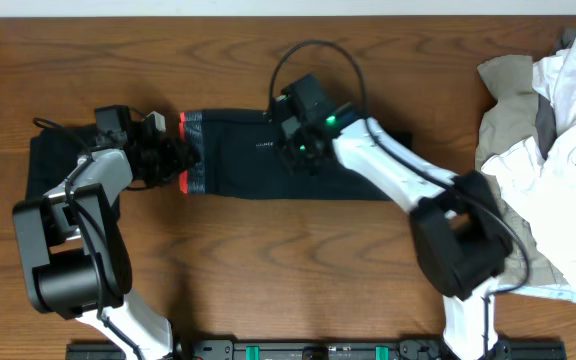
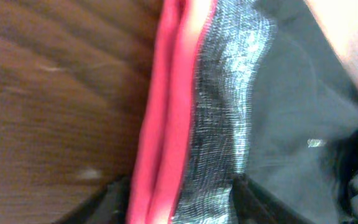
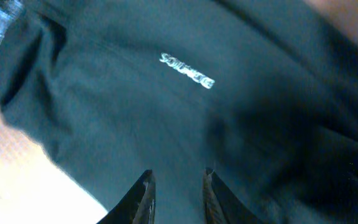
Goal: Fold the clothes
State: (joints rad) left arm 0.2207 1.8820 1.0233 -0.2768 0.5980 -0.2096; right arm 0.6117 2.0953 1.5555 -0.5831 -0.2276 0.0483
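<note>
Brown wood-grain surface [image 1: 268, 270] fills the overhead view, with both arms reaching in from the near edge. Dark navy trousers [image 1: 238, 168] lie flat across its middle, folded into a long band that runs left to right. Their grey waistband [image 1: 195, 152], with its red edge [image 2: 166, 112], is at the left end. A small line of pale lettering [image 3: 186, 70] shows on the cloth a little in from the waistband.

The left tool [image 1: 180, 160] sits at the waistband end. In the left wrist view its two dark fingers [image 2: 114, 200] stand well apart, with the red edge and the grey band lying between them, so it reads as wide. The right tool [image 1: 296, 148] is down over the upper part of the trousers, just beside the lettering. In the right wrist view its fingertips [image 3: 144, 190] are set narrow above the navy cloth. Whether they nip any of it I cannot tell.

A black garment [image 1: 43, 160] lies at the left, partly under the left arm. At the far right, well apart from the trousers, a white garment [image 1: 568, 140] and a khaki garment [image 1: 503, 95] are heaped together.
</note>
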